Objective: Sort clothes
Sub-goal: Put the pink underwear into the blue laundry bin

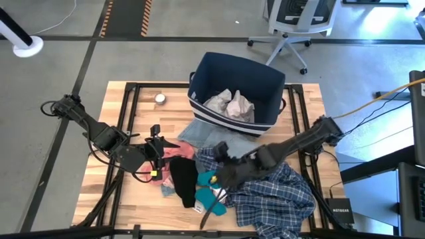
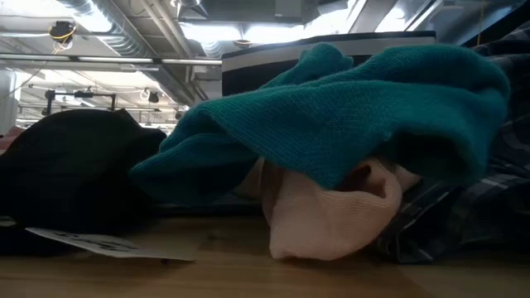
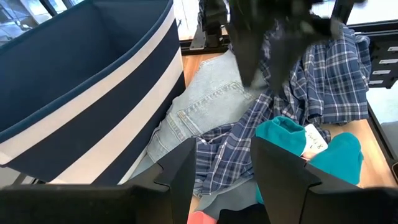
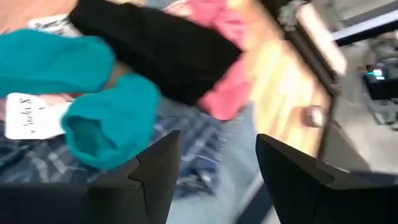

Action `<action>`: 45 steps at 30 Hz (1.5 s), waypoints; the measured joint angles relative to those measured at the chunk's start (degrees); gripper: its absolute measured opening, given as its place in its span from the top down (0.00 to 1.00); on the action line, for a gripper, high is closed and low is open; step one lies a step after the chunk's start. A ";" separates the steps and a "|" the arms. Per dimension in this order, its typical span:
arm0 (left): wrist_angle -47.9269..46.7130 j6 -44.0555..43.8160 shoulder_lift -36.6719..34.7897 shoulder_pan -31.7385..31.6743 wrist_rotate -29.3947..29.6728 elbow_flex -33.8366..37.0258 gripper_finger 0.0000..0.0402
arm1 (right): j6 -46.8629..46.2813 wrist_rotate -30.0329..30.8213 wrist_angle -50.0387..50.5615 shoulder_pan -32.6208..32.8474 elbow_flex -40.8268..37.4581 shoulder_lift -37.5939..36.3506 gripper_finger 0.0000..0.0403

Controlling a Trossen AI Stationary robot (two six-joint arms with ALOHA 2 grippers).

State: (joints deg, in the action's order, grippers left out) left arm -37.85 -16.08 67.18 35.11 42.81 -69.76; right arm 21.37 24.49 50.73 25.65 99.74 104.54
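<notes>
- A teal knit piece [image 2: 331, 108] is lying near the front edge of the wooden counter [image 1: 133, 106], draping over a pale pink piece [image 2: 331, 219]; a black garment [image 1: 182, 180] with a white tag is sitting just beside them at about 9 o'clock.
- The large blue-white plaid shirt [image 1: 275, 199] is spreading rumpled over the counter's front right part, at about 4 o'clock from the pile's middle, touching the teal piece.
- A pink piece [image 1: 174, 154] is lying crumpled at about 11 o'clock from the black garment, partly under it.
- The right gripper [image 1: 222, 176] is hovering over the plaid shirt and teal piece with its fingers [image 4: 155, 165] standing apart and holding nothing; the teal, black and pink pieces are showing beyond them.
- The left gripper [image 1: 158, 156] is sitting at the pink piece's 9 o'clock side, its fingers [image 3: 183, 168] spread with nothing between them; the plaid shirt and teal piece are lying just ahead.
- Light blue denim [image 1: 196, 133] is lying flat between the pile and the bin, partly under the plaid shirt.
- The navy bin [image 1: 262, 79] with white stripes is standing at 12 o'clock, holding crumpled white and grey pieces [image 1: 229, 104].
</notes>
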 joint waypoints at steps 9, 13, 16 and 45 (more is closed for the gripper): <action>-0.03 0.00 0.00 -0.02 0.00 0.00 0.63 | 1.29 -10.91 -0.86 0.00 -0.30 8.66 0.44; -0.04 0.00 0.00 -0.02 0.02 0.00 0.63 | 1.41 -13.15 -1.02 0.28 -0.30 9.73 0.44; -0.04 0.05 0.00 -0.02 0.02 0.00 0.63 | 1.42 -13.09 -0.85 0.31 -0.30 9.89 0.44; -0.63 0.44 0.20 0.17 0.02 0.00 0.63 | 6.19 3.47 -13.23 1.81 -0.30 11.58 0.44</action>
State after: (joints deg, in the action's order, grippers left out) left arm -38.48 -15.64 67.38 35.29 42.83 -69.76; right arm 27.56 27.95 37.50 27.47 99.44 116.12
